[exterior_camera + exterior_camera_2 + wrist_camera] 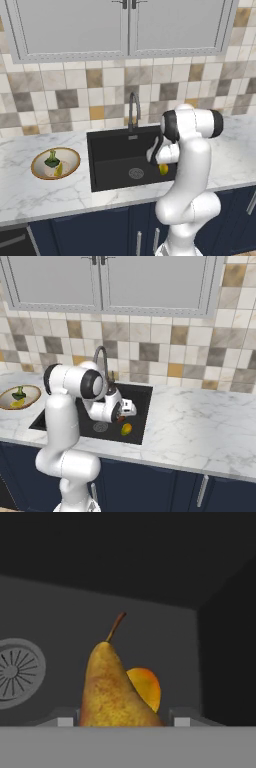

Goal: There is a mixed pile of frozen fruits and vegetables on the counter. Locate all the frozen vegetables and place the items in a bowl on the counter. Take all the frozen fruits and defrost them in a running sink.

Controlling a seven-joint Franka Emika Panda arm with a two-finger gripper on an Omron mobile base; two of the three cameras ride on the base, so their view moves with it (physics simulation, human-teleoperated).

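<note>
Down inside the black sink (pixel 141 397), my gripper (pixel 123 721) is shut on the brown pear-shaped fruit (pixel 107 687), which stands stem-up between the fingertips (pixel 65 719). Just behind it, the round yellow-green fruit (pixel 146 688) lies on the basin floor (pixel 163 169) (pixel 126 429). From the right base view the gripper (pixel 120 416) hangs low over the basin, right of the drain (pixel 100 427). On the counter (pixel 45 192), left of the sink, sits the bowl (pixel 35 167) (pixel 35 392). It holds the dark-green broccoli lump (pixel 51 160) and the slim yellowish piece (pixel 59 170).
The dark gooseneck tap (pixel 132 107) (pixel 101 358) rises at the back of the sink (pixel 115 145); I see no water running. The sink's far wall and right corner stand close behind the fruits. White marble counter (pixel 200 421) stretches to the right, under grey wall cabinets.
</note>
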